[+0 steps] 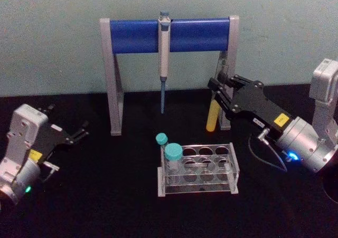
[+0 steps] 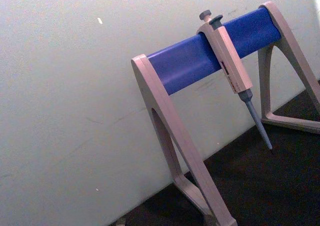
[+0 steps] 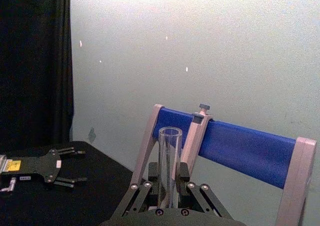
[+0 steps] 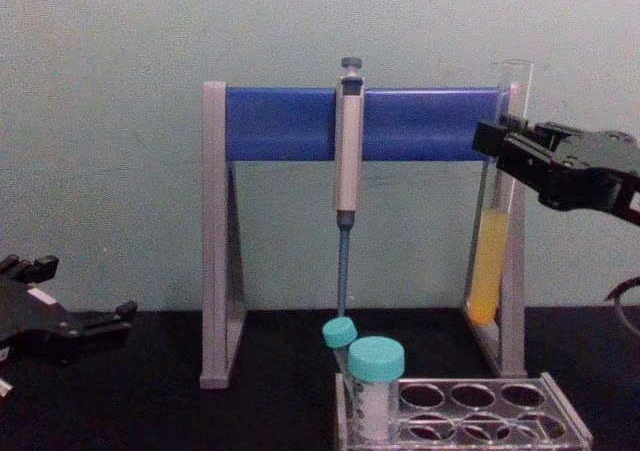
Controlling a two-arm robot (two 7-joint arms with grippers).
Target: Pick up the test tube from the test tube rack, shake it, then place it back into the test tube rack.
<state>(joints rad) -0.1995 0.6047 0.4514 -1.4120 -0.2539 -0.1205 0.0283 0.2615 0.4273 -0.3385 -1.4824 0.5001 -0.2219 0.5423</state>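
Observation:
My right gripper (image 1: 217, 90) is shut on the test tube (image 1: 212, 116) and holds it upright in the air. The tube hangs behind the test tube rack (image 1: 233, 167), close to the right leg of the pipette stand. Yellow-orange liquid fills its lower part (image 4: 487, 266), and its open rim rises above the fingers (image 4: 497, 143). In the right wrist view the clear tube (image 3: 169, 156) stands between the two pads. The rack (image 4: 572, 429) sits on the black table, right of centre. My left gripper (image 1: 80, 132) rests open and low at the far left, holding nothing.
Two teal-capped tubes (image 1: 173, 154) stand in the rack's left end. Behind the rack stands a tall grey-and-blue pipette stand (image 1: 132, 35) with a pipette (image 1: 164, 58) hanging at its middle. A pale wall is close behind it.

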